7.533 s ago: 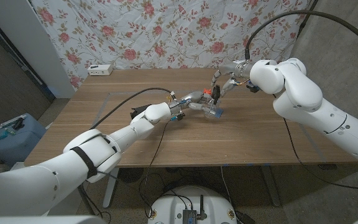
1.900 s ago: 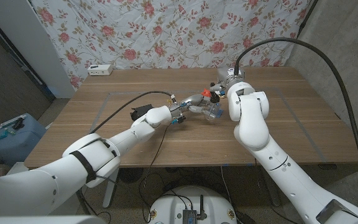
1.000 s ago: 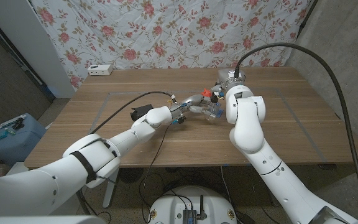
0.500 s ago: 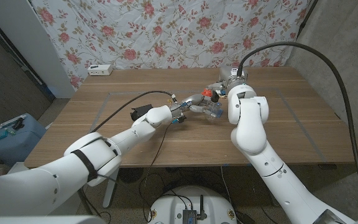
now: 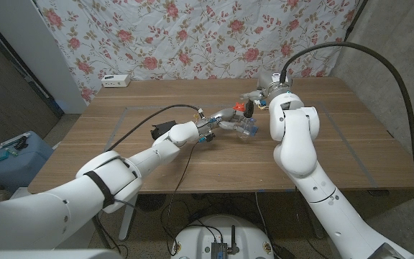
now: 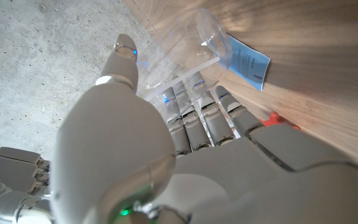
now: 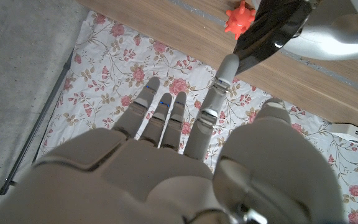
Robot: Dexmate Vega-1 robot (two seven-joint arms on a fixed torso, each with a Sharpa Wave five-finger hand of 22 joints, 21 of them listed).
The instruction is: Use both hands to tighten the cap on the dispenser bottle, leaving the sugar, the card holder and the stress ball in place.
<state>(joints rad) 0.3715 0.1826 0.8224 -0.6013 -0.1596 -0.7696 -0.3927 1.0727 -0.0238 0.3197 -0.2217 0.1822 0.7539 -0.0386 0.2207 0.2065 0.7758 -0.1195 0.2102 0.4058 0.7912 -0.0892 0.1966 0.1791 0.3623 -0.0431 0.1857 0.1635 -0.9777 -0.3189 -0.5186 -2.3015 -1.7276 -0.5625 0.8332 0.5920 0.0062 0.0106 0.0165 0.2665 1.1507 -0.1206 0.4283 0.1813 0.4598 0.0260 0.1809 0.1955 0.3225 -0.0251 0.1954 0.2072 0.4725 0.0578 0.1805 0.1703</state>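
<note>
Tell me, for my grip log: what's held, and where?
Left hand grips the clear dispenser bottle around its body; right hand holds nothing, one fingertip at the black cap.

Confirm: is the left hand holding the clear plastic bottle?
Yes, in the left wrist view the left hand has its fingers and thumb wrapped around the clear plastic bottle.

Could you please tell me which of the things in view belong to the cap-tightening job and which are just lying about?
Belong to the job:
- clear bottle, held by the left hand
- dark cap on top of it
- right hand, fingers spread near the cap

Just lying about:
- red spiky ball, to be left in place
- white box at the table's far edge
</note>
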